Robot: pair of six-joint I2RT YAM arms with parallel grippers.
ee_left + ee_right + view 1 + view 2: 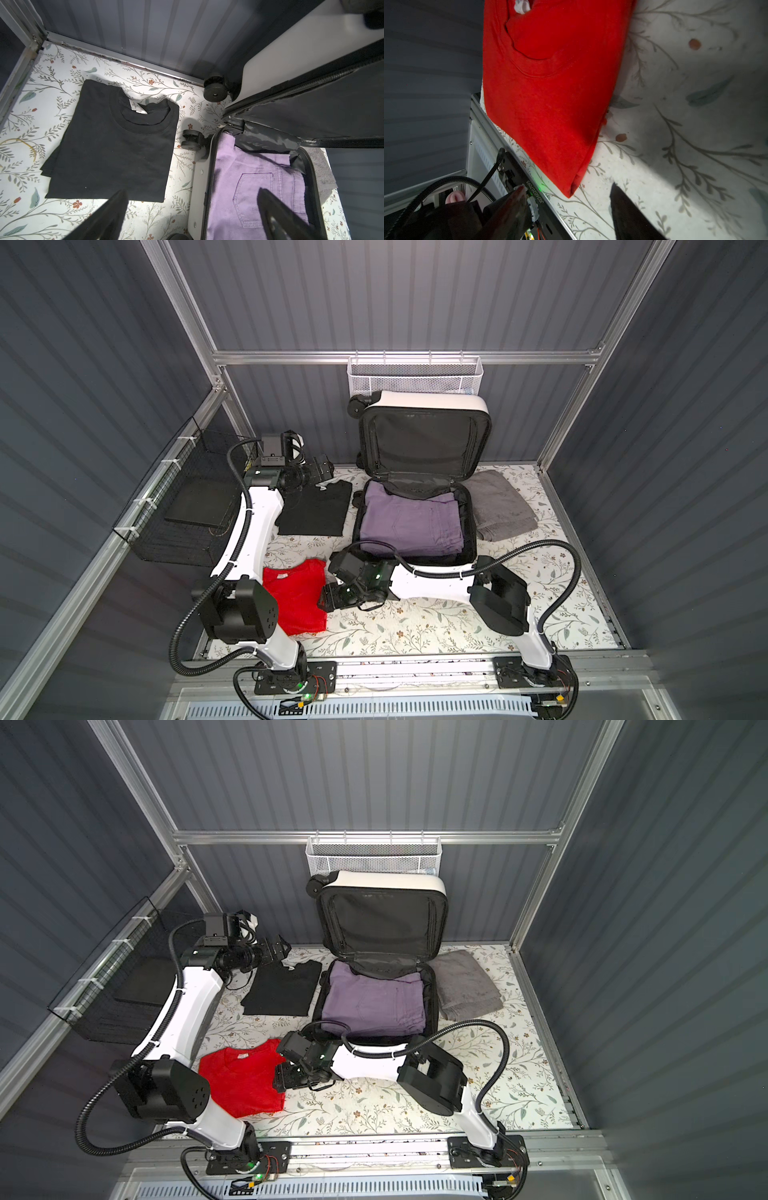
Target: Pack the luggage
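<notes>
The luggage (pixel 424 400) (pixel 390 880) (pixel 280 52) lies open at the back, its lid leaning on the wall. Folded purple trousers (pixel 409 522) (pixel 249 187) fill its base. A folded black shirt (pixel 316 510) (pixel 112 149) lies just left of it. My left gripper (pixel 322 466) (pixel 193 209) hangs open above that shirt's far edge, holding nothing. A red shirt (pixel 297 597) (pixel 550 93) lies at the front left. My right gripper (pixel 328 599) (pixel 569 199) is open at the red shirt's right edge, with only tablecloth between its fingers.
A folded grey towel (pixel 500 506) lies right of the suitcase. A white mesh basket (pixel 415 373) hangs on the back rail. A black wire basket (pixel 187 506) is fixed to the left rail. The floral tablecloth (pixel 415 630) covers the table.
</notes>
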